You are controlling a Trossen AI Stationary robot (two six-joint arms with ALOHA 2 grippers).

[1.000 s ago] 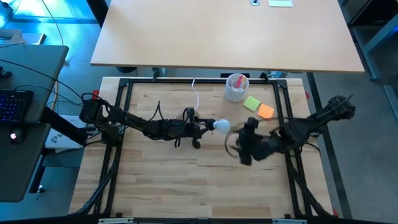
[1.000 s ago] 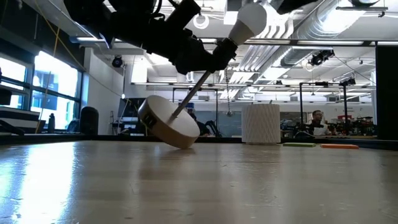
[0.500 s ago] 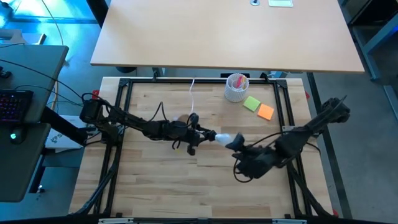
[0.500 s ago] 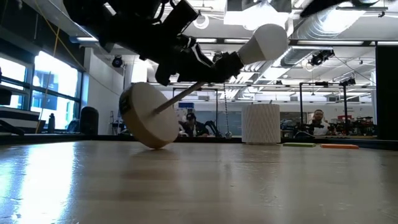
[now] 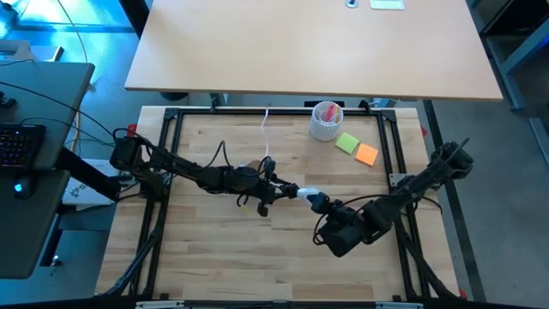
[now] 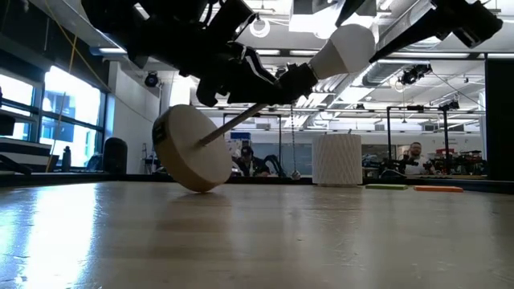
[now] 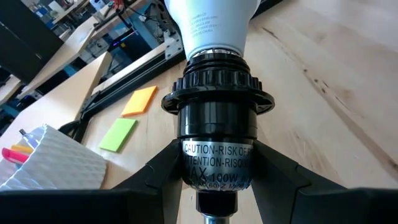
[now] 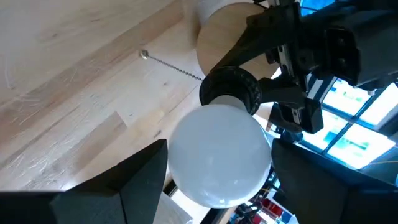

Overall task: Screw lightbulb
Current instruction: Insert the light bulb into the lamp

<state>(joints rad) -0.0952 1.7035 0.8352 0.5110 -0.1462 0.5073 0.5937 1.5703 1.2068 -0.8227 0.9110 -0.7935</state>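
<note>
- Overhead, the lightbulb (image 5: 310, 196) was mostly covered by the two arms; only a small white patch showed between the left gripper (image 5: 283, 189) and the right gripper (image 5: 324, 206).
- The left wrist view made the hold plain: the left gripper's fingers (image 7: 155, 174) were clamped on the black socket (image 7: 217, 134), with the bulb's neck seated in its collar just ahead of them. The bulb's globe was cut off by the frame edge there.
- The right wrist view showed the globe between the right gripper's fingers (image 8: 134, 177); they seemed to press its sides, though contact was hard to confirm.
- The low view showed the wooden disc (image 6: 189, 148) tipped on its edge on the table (image 6: 257, 233), below and behind the left gripper.
- The white perforated cup (image 5: 326, 120) and two sticky notes (image 5: 358, 148) lay well beyond both grippers.
</note>
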